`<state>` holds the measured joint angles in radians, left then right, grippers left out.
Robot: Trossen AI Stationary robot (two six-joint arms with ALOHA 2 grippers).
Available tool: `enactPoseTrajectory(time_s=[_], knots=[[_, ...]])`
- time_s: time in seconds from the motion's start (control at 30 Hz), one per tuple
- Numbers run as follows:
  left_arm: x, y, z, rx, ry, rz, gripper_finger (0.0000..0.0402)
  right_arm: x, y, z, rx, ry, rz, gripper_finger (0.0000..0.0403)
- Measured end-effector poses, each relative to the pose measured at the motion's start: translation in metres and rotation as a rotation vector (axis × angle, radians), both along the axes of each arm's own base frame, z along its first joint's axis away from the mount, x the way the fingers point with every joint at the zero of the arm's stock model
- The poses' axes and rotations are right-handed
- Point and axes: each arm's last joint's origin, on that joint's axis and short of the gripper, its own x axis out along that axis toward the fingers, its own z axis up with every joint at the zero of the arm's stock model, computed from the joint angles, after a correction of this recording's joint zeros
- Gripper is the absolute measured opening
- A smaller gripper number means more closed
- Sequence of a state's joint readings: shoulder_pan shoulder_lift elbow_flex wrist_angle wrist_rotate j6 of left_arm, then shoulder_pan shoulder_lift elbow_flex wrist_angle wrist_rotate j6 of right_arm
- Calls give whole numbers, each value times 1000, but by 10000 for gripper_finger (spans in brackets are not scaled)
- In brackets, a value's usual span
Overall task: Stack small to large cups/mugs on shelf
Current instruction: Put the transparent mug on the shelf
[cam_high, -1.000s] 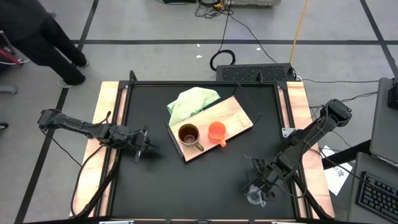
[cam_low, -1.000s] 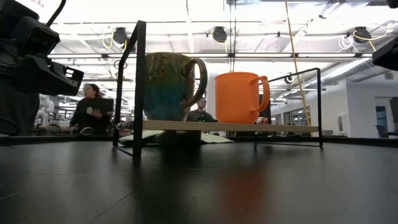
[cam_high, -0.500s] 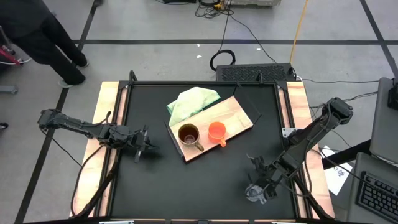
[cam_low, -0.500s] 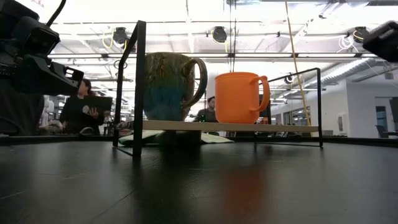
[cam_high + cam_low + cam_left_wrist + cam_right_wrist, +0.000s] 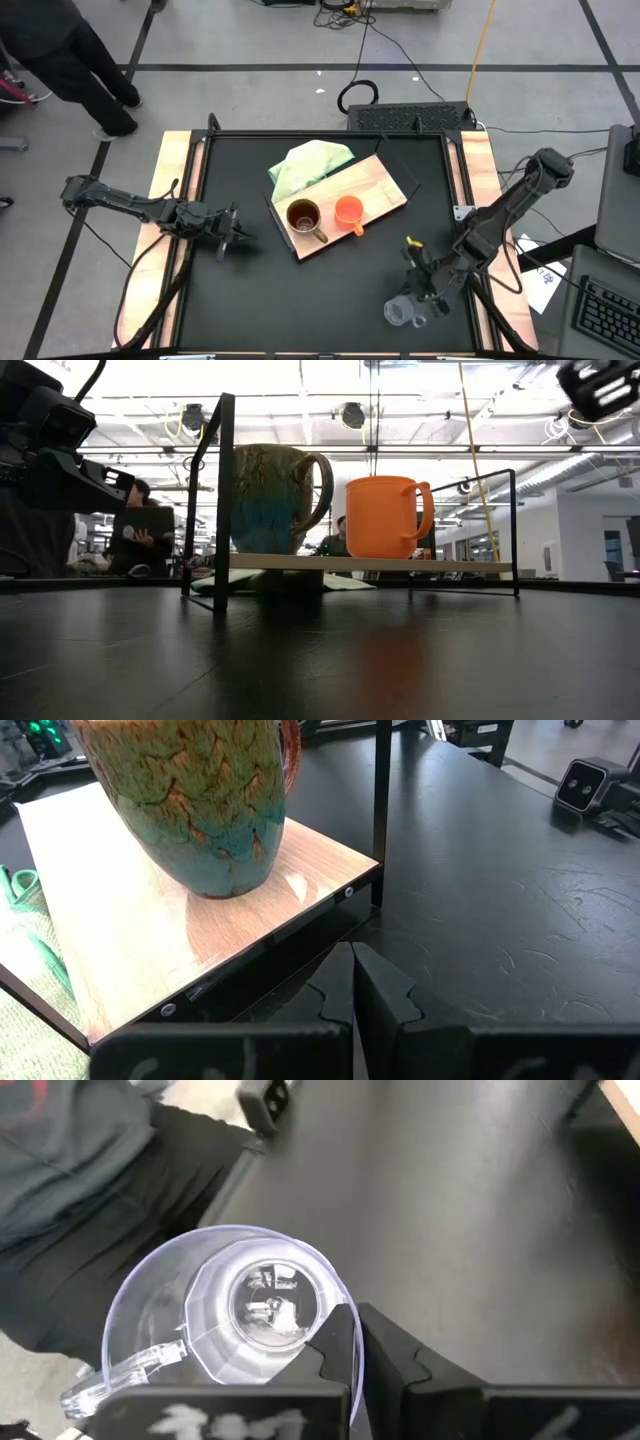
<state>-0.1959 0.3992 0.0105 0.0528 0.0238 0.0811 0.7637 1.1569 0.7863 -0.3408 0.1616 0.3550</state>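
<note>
Item: clear glass cup (image 5: pixel 398 312), table's 5 o'clock, rim pinched in shut right gripper (image 5: pixel 424 298). Brown mug (image 5: pixel 304 218) and orange cup (image 5: pixel 348 211) on shelf (image 5: pixel 385 185), centre. Step: carrying; next, probably nest. Left gripper (image 5: pixel 232 240) shut, empty, 9 o'clock.

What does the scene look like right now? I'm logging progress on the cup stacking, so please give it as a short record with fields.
shelf: wooden board on a black frame, mid-table
brown mug: upright on the shelf
orange cup: upright on the shelf, beside the brown mug
glass cup: off the shelf, its rim pinched by the right gripper at the table's near right
left gripper: shut, empty, at the table's left, pointing at the shelf
cloth: green, partly under the shelf
stacking: not yet begun
</note>
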Motion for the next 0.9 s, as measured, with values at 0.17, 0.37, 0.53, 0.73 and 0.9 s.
enactPoseTrajectory(time_s=[0.17,0.37,0.53,0.73,0.9], knots=[[0,0,0,0,0,0,5,-12,-15,-16,11,-1,-64,0],[0,0,0,3,-1,-1,5,-24,-27,-32,71,-10,-105,0],[0,0,0,3,-1,-1,5,-26,-30,-35,97,-27,-121,0],[0,0,0,2,-1,-1,5,-26,-29,-35,101,-32,-119,0],[0,0,0,2,0,-1,5,-26,-30,-35,81,-35,-105,0]])
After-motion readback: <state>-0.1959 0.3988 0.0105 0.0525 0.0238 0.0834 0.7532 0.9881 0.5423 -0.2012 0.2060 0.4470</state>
